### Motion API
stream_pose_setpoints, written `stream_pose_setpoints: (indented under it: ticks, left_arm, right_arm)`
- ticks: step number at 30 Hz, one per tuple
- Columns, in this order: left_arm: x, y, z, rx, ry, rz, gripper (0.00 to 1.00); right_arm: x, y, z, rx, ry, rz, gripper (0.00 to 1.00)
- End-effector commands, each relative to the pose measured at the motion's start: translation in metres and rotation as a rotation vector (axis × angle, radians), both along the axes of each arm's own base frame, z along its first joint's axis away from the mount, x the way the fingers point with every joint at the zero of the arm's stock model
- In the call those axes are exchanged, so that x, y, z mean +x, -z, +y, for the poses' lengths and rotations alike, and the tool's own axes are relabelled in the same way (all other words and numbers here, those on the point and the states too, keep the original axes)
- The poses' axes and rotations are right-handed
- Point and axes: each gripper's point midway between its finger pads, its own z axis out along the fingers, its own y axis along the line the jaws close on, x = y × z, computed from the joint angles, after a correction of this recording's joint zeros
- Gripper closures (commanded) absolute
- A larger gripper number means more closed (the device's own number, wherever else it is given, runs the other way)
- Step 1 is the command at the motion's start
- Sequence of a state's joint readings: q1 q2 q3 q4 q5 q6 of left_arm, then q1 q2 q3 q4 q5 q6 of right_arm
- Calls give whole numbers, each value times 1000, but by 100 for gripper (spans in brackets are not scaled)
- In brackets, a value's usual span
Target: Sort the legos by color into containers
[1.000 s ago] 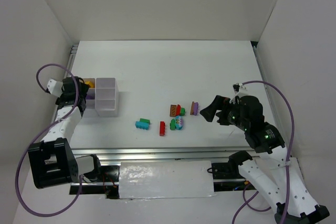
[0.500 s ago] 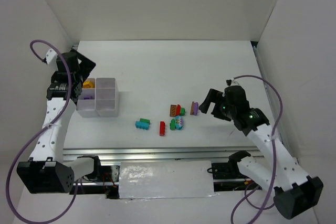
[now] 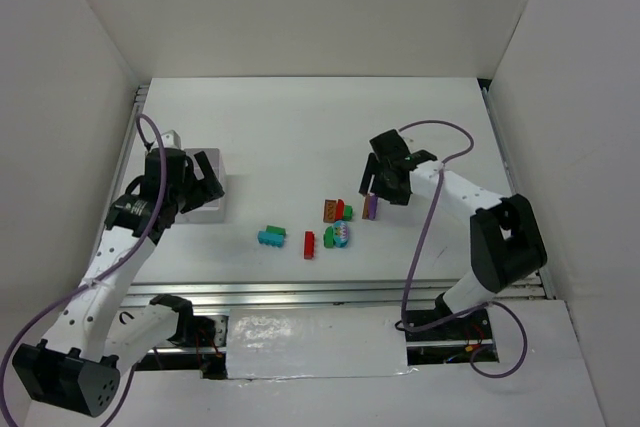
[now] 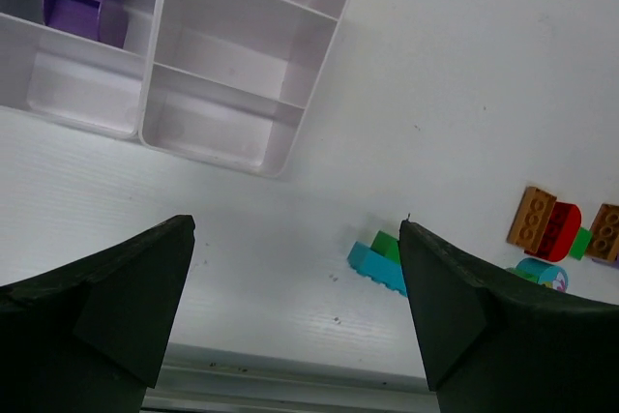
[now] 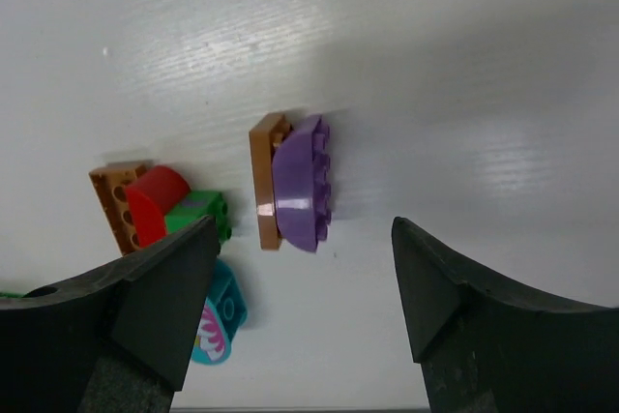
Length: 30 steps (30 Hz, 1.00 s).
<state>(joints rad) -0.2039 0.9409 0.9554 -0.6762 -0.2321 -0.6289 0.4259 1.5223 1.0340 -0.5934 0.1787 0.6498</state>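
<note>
Loose legos lie mid-table: a teal and green pair (image 3: 271,236), a red brick (image 3: 309,244), an orange, red and green cluster (image 3: 337,210), a teal and green piece (image 3: 338,235) and a purple brick on an orange plate (image 3: 370,207). My right gripper (image 3: 380,190) is open, just above the purple brick (image 5: 302,184), which lies ahead of the gap between its fingertips (image 5: 155,307). My left gripper (image 3: 200,177) is open and empty over the white tray (image 3: 207,211). A purple brick (image 4: 82,7) sits in one tray compartment. The teal brick (image 4: 377,266) shows by the left gripper's right finger.
White walls enclose the table on three sides. A metal rail runs along the near edge (image 3: 300,292). The tray's near compartments (image 4: 222,94) hold nothing. The orange and red bricks (image 4: 546,222) sit at the left wrist view's right edge.
My left arm has swung from the tray's left side to above it, pointing right. My right arm has reached left and farther, ending over the purple brick. No brick has moved.
</note>
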Motion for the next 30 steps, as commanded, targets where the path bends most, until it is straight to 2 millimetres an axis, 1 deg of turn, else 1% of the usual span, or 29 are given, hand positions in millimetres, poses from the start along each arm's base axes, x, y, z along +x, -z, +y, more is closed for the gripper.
stream_pose_setpoints:
  ticks: [1, 4, 5, 7, 8, 9, 10, 12, 14, 16, 17, 18, 19, 20, 21, 22, 23, 24, 25, 26, 27, 28, 29, 30]
  left_arm:
    - [-3, -10, -5, 7, 54, -50, 1]
    - [-5, -11, -7, 1, 63, -56, 1]
    - [-5, -10, -8, -1, 69, -52, 0]
    - [-5, -10, -11, -3, 83, -46, 1]
    - [-5, -9, -10, -3, 81, -43, 0]
    - [-6, -9, -10, -2, 80, -42, 0]
    - [-6, -10, -10, -1, 80, -45, 1]
    - [-6, -11, -10, -7, 79, -57, 0]
    - [-6, -11, -11, -9, 84, -60, 1]
    - [-6, -10, -15, -17, 103, -53, 0]
    - [-5, -7, -17, -18, 113, -41, 1]
    - [-4, -6, -21, -32, 133, -37, 0]
    - [-3, -5, -21, -29, 135, -32, 0]
    - [-2, -2, -28, -45, 168, -21, 0]
    - [0, -4, -34, -63, 196, -36, 0]
    - [-1, -4, -48, -108, 269, -34, 1]
    - [-2, -2, -59, -137, 316, -36, 1]
    - [2, -6, -69, -168, 354, -64, 2]
    - [2, -4, -79, -204, 373, -56, 2]
    - [-4, 1, -96, -232, 429, -43, 2]
    - [-5, 1, -108, -249, 457, -42, 2]
    - [-2, 0, -122, -276, 473, -47, 2]
    - [-10, -2, -149, -280, 544, -51, 2]
    - [-10, -11, -168, -304, 589, -87, 2]
  right_arm:
    - [23, 2, 6, -16, 23, -34, 21]
    - [22, 20, 8, -23, 13, 2, 24]
    - [22, 26, 14, -1, -3, 13, 25]
    - [19, 35, 15, 3, -11, 34, 30]
    - [20, 35, 15, 4, -8, 33, 33]
    - [18, 42, 14, -5, -10, 45, 40]
    - [16, 45, 14, -6, -12, 50, 43]
    - [13, 49, 13, -5, -15, 54, 55]
    - [13, 44, 12, 0, -15, 35, 65]
    - [13, 42, 8, -13, -9, 21, 67]
    - [12, 39, 8, -13, -13, 12, 70]
    - [13, 35, 7, -12, -16, 2, 81]
    - [11, 36, 7, -15, -17, 7, 81]
    - [12, 34, 6, -15, -8, 4, 100]
    - [11, 32, 7, -9, -9, 3, 100]
    - [11, 26, 8, 6, -13, -13, 100]
    - [9, 23, 9, 18, -8, -20, 100]
    - [7, 17, 9, 24, -6, -34, 100]
    - [6, 3, 13, 42, -6, -72, 100]
    - [4, -4, 14, 44, -1, -89, 100]
    - [-1, -11, 13, 34, 3, -95, 100]
    - [0, -27, 12, 37, 23, -139, 100]
    - [-1, -41, 20, 50, 13, -163, 100]
    - [-5, -55, 20, 69, 14, -185, 100]
